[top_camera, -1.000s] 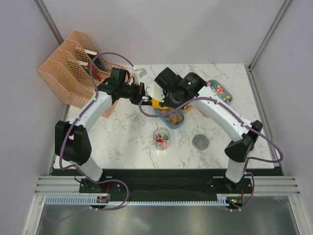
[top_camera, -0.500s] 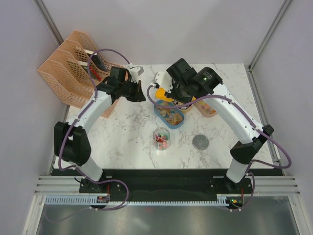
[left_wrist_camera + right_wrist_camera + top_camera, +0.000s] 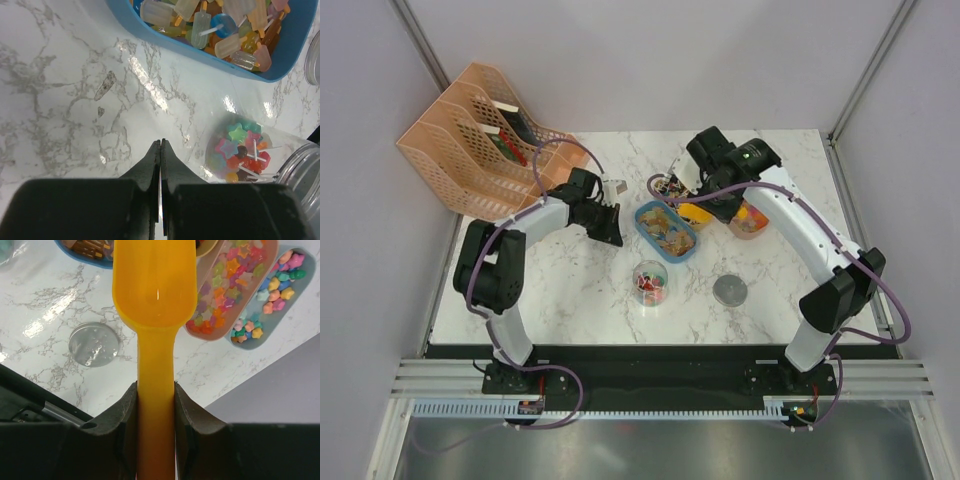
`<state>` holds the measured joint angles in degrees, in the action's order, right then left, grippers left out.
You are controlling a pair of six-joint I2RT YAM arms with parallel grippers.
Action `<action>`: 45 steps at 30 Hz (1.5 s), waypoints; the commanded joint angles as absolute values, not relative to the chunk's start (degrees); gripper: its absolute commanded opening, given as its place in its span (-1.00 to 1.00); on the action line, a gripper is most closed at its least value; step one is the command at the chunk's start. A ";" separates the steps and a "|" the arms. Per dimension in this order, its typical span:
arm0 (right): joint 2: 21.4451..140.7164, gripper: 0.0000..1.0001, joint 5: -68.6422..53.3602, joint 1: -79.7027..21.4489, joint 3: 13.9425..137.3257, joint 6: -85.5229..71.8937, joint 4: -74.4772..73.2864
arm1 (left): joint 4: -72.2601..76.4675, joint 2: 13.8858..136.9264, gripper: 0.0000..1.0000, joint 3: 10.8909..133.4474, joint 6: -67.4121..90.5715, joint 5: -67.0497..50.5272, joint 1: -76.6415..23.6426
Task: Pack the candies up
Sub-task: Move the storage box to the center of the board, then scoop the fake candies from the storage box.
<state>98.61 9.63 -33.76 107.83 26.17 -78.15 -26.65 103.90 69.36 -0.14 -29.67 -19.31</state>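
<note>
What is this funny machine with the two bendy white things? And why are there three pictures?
Those are two robot arms mounted on a metal frame in front of a marble table. One picture looks down from above. The other two come from small cameras on each arm's wrist, so you see what each arm sees.

The pinching part at an arm's tip is called an end effector. The left end effector is pinched shut and holds nothing. The right end effector grips the handle of a yellow scoop.

On the table are candies sorted in oval trays, one of them a blue tray. There is also a clear jar with some candies inside, and a round lid lying flat.
</note>
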 commanded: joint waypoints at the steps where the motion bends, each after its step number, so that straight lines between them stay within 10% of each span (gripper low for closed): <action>1: 98.70 -1.00 7.47 -34.01 105.65 25.40 -83.67 | -21.45 106.43 -0.95 71.54 1.40 -32.96 -20.21; 31: 99.84 -1.00 10.54 -32.34 95.63 25.93 -83.67 | -19.77 124.45 -0.95 87.71 8.17 -39.72 -31.99; 45: 104.67 -1.00 13.71 -32.34 99.75 26.19 -83.67 | -20.07 100.72 -0.95 79.46 -10.54 -24.12 -27.69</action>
<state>103.20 11.57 -32.40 96.88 26.33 -77.41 -24.91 103.59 81.60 -3.18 -34.04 -27.88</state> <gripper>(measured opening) 0.345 0.028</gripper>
